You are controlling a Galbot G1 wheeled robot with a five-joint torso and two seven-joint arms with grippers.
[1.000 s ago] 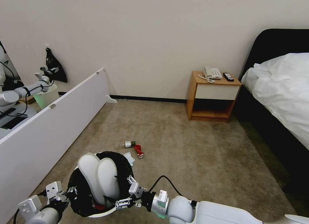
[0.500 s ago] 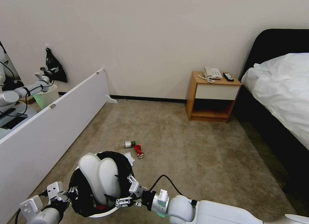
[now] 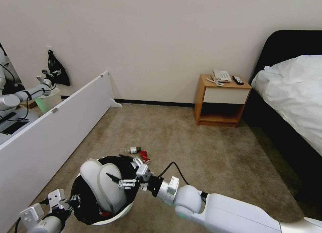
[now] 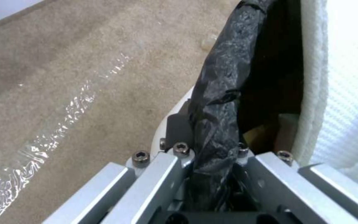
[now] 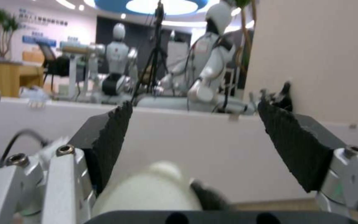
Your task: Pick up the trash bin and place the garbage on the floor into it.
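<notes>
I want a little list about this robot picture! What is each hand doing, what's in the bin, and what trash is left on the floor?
left gripper: shut on the trash bin's bag-covered rim
right gripper: open, over the bin mouth beside the slippers
in the bin: two white slippers sticking up
left on the floor: clear bottle, crushed red can
nearby: nightstand with phone, bed
</notes>
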